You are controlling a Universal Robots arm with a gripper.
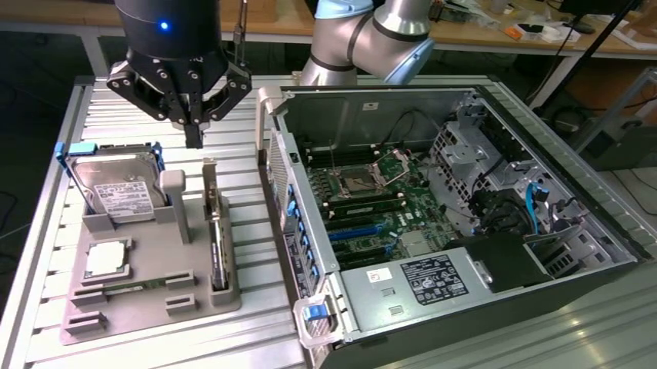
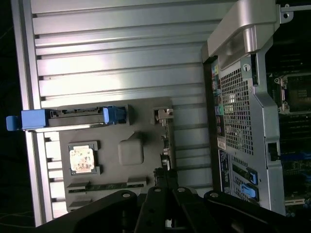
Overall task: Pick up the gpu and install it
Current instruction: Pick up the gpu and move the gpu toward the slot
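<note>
The gpu (image 1: 215, 231) is a thin dark card standing on edge in a slot of the grey holder (image 1: 154, 311), with its pale bracket at the far end. From the wrist, the gpu (image 2: 166, 141) shows edge-on beside the holder's raised block. My gripper (image 1: 193, 141) hangs above the bracket end of the card, apart from it. Its fingers are shut together with nothing between them. In the wrist view my gripper (image 2: 164, 174) sits just over the card's edge.
A silver hard drive (image 1: 121, 192) in a blue caddy, a processor (image 1: 106, 259) and a green memory stick (image 1: 128, 288) also sit in the holder. The open computer case (image 1: 308, 323) lies to the exterior view's right, motherboard (image 1: 370, 207) exposed. Everything rests on a slatted metal table (image 1: 113, 115).
</note>
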